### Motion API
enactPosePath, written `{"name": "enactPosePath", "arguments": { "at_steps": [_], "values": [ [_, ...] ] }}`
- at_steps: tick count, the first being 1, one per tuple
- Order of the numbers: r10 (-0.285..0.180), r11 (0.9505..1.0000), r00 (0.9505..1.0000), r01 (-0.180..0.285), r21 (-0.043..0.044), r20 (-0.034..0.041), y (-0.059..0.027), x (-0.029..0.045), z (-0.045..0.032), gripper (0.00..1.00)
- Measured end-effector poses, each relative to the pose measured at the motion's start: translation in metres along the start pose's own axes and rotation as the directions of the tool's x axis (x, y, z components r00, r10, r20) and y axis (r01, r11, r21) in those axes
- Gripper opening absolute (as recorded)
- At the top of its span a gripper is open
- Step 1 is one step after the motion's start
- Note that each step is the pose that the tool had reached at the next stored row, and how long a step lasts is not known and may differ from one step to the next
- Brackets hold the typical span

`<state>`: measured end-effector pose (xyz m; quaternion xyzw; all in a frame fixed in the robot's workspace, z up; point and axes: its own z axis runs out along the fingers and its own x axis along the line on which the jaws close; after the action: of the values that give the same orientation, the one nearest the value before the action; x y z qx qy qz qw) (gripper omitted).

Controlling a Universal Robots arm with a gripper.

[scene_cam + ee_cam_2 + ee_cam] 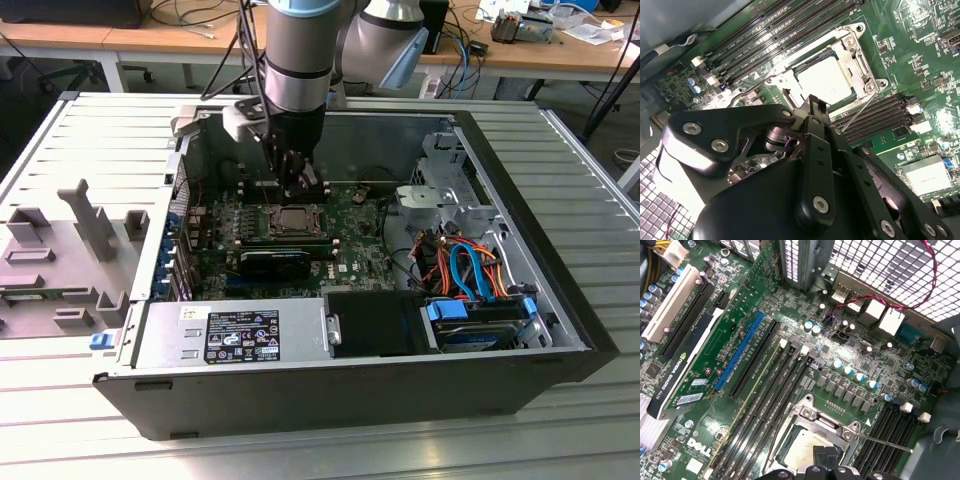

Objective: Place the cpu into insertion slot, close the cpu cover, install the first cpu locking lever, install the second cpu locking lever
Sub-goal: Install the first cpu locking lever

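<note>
We see one gripper [300,188] lowered into the open case [300,400]. Its fingertips [816,107] are pressed together, and nothing shows between them. They sit just at the far edge of the one slot [856,27]. One cpu [825,80] is seated in that slot, near the middle of the board [360,250]. One cover [854,62] lies flat around the cpu, with the metal top showing through its window. One thin lever [860,112] stands angled away from the slot's rim.
</note>
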<state>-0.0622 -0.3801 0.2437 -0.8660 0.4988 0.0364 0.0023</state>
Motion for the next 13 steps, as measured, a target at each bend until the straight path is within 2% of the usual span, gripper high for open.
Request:
{"name": "enactPosePath", "arguments": {
  "at_steps": [13],
  "values": [
    [-0.075, 0.9972, 0.9972, 0.075, -0.0050, -0.0022, 0.0000, 0.0000, 0.0000, 0.11]
  ]
}}
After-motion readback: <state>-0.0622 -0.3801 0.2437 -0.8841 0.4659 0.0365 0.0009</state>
